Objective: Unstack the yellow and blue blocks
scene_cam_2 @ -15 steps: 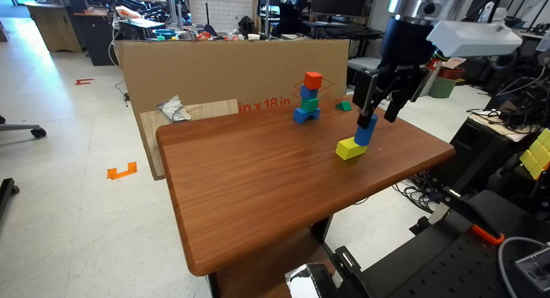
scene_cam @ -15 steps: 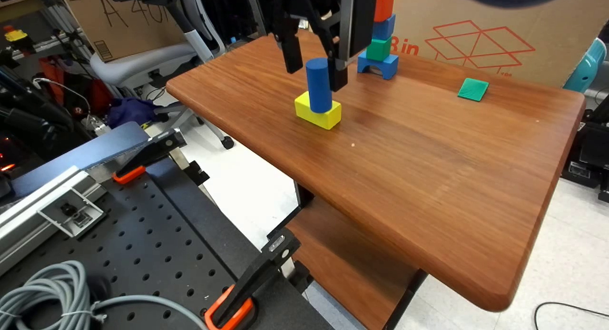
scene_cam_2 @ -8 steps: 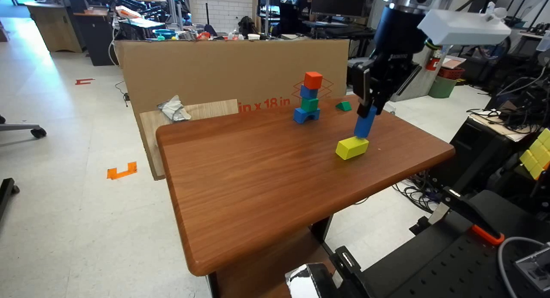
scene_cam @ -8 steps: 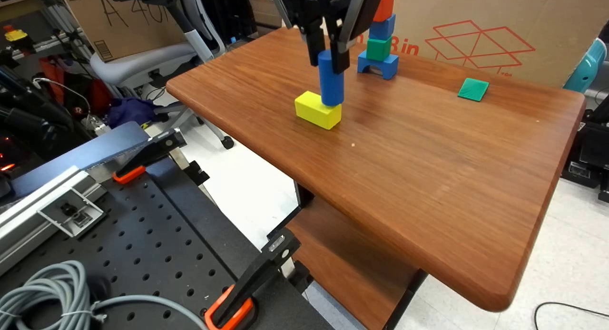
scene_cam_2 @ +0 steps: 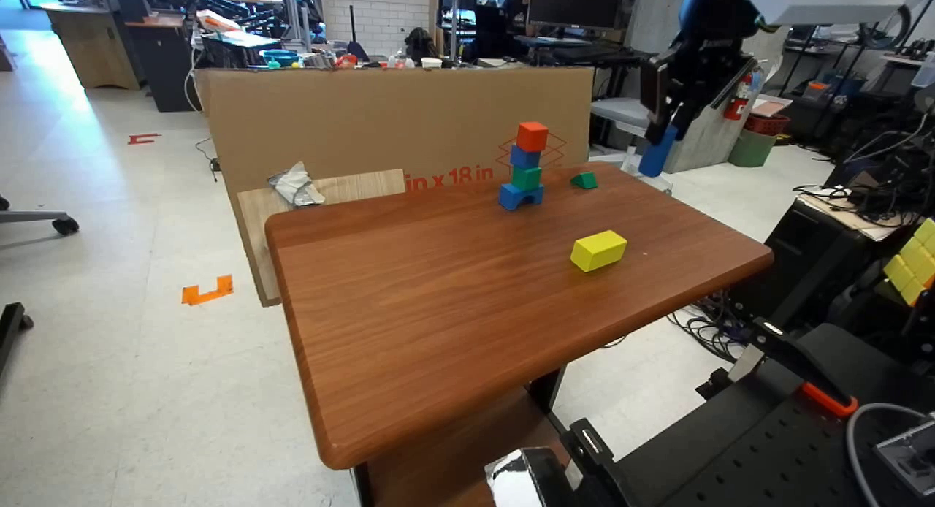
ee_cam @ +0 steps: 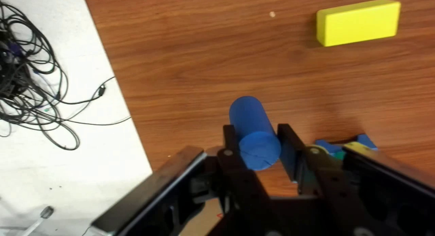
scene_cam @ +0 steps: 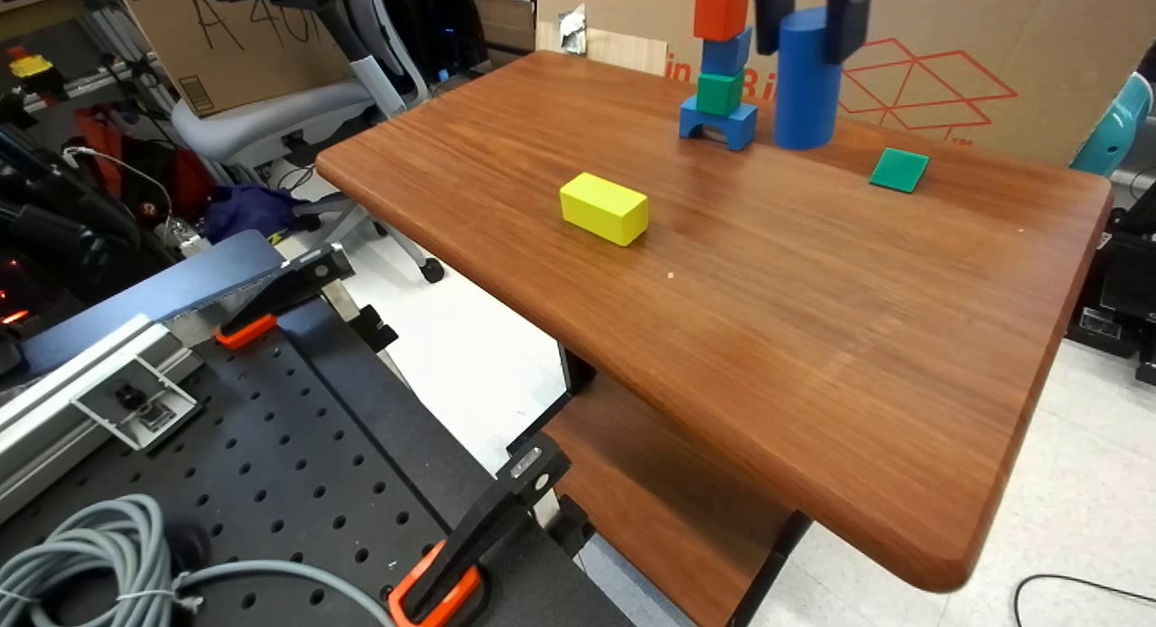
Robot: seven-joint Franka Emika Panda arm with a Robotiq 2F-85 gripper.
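Note:
The blue block, a cylinder [scene_cam: 806,94] [scene_cam_2: 657,158], hangs in the air with my gripper [scene_cam_2: 665,131] shut on its upper end. From the wrist view, the black fingers [ee_cam: 289,140] flank the cylinder's round top, and the gripper [ee_cam: 257,137] has the block pointing down over the table. Alone on the tabletop lies the yellow block [scene_cam: 603,210] [scene_cam_2: 599,251], a rectangular brick on its long side, well apart from the cylinder. It shows at the upper right of the wrist view as the yellow block [ee_cam: 360,23].
A tower topped by a red cube [scene_cam: 721,11] stands on a blue arch [scene_cam: 718,124], with blue and green cubes between. Beside it lies a green wedge [scene_cam: 899,170] [scene_cam_2: 584,180]. Behind the table [scene_cam_2: 438,295] rises a large cardboard sheet [scene_cam_2: 394,120].
The jaws have closed on the blue cylinder. It has been lifted off the yellow block and carried up and away from it. The yellow block has stayed in place.

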